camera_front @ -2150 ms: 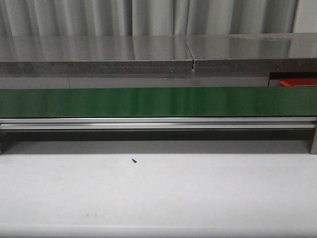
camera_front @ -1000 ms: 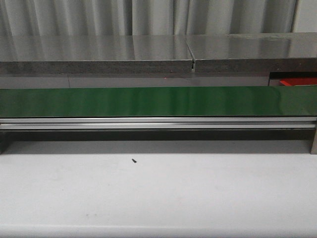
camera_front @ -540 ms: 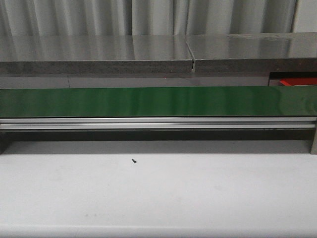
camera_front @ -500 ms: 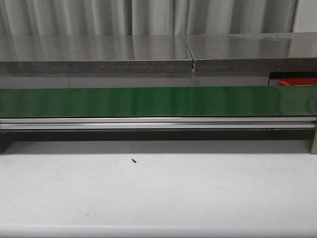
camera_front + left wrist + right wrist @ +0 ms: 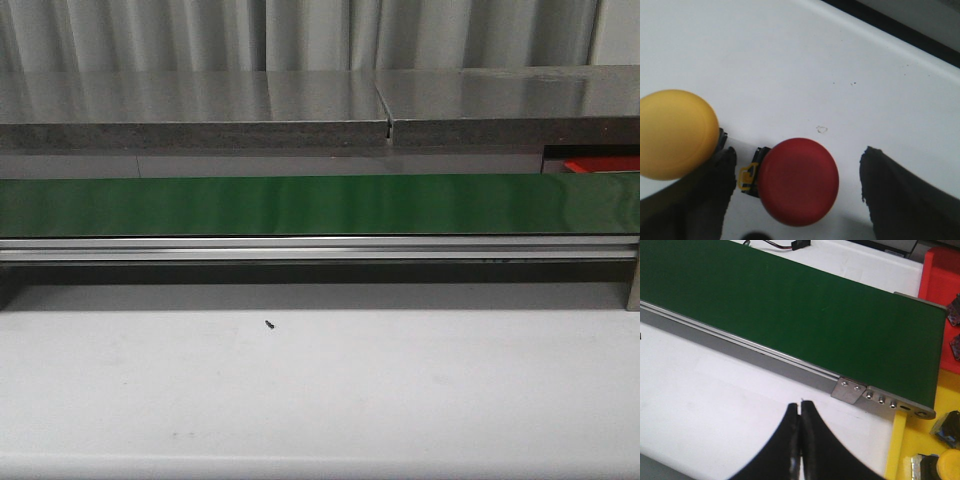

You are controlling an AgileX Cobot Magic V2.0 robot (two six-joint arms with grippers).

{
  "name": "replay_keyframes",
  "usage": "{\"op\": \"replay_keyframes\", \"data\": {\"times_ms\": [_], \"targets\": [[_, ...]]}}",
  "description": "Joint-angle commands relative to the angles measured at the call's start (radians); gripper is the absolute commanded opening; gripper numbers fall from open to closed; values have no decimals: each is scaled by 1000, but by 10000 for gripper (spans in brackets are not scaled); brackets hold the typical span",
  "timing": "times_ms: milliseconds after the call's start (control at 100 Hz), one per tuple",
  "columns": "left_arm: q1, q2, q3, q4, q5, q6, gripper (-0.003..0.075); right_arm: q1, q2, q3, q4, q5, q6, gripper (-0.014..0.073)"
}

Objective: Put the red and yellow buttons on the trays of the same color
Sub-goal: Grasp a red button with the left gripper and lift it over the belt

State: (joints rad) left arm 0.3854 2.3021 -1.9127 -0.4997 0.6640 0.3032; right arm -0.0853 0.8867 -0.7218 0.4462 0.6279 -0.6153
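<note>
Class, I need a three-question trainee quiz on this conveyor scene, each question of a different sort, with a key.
1. True or false: the right hand has its fingers closed together.
2. Which button lies between the open left hand's fingers: A) red button B) yellow button?
3. Fill in: the conveyor belt is ____ in colour.

Key: 1 true; 2 A; 3 green.

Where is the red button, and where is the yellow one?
red button (image 5: 799, 181), left wrist view, middle of its round cap.
yellow button (image 5: 674, 133), left wrist view, middle of its round cap.
</note>
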Motion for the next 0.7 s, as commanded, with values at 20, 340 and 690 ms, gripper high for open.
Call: {"op": "replay_keyframes", "data": {"times_ms": [20, 340, 690], "targets": [[-10, -59, -42, -21, -38, -9, 492, 2, -11, -26, 11, -54, -8, -67], [-15, -59, -42, -23, -7, -9, 93, 2, -11, -26, 11, -54, -8, -67], [-15, -222, -42, -34, 82, -9, -3, 2, -11, -26, 11, -54, -8, -67]]}}
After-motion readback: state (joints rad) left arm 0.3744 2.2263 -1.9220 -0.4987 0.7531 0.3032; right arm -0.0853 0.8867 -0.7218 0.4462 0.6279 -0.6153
